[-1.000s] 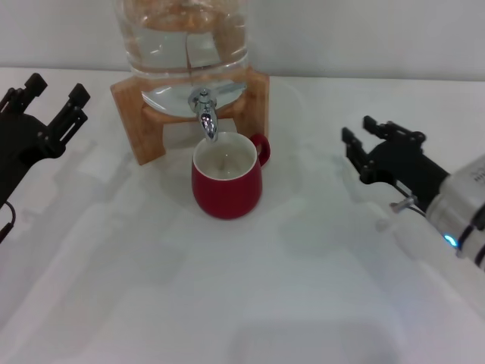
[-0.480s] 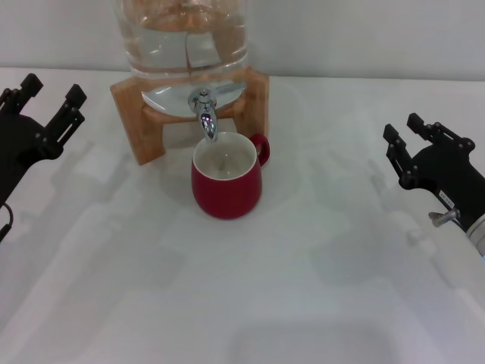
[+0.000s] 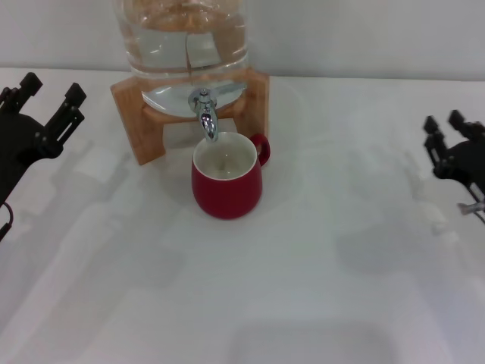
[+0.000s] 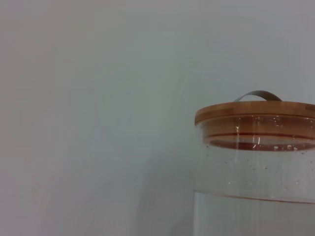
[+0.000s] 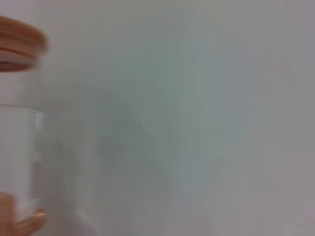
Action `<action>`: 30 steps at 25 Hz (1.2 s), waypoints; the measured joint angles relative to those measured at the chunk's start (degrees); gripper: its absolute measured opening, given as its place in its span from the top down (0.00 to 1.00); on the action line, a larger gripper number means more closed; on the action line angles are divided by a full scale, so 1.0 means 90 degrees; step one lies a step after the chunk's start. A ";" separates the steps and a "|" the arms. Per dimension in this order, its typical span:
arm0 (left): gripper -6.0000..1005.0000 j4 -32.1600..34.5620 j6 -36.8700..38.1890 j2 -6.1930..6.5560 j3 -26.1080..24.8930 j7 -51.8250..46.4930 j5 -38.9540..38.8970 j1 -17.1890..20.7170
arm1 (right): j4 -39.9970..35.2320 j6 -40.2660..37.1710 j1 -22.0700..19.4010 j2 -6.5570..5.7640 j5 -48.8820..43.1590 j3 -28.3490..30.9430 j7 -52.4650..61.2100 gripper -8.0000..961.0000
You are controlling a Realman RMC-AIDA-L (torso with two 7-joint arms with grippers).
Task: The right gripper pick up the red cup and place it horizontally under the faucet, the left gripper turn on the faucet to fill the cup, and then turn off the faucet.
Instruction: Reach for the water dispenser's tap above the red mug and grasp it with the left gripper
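Both claws hang spread and empty, the right gripper [image 3: 455, 145] at the table's far right edge and the left gripper [image 3: 47, 106] far left, while the red cup [image 3: 226, 180] stands upright directly under the faucet [image 3: 205, 114] of the glass jar [image 3: 184, 42].

left end effector [image 3: 47, 95]: at the head view's far left edge, black prongs spread apart and pointing up and away, holding nothing
left arm: black forearm runs off the left edge
right end effector [image 3: 449, 136]: at the far right edge, prongs apart, empty, partly cut off
right arm: mostly out of view
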 joint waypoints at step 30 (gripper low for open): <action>0.25 0.0507 -0.0057 0.0034 0.0726 -0.0343 0.0314 0.0272 | -0.0250 0.0118 -0.0045 -0.0001 0.0296 -0.0239 0.0255 0.60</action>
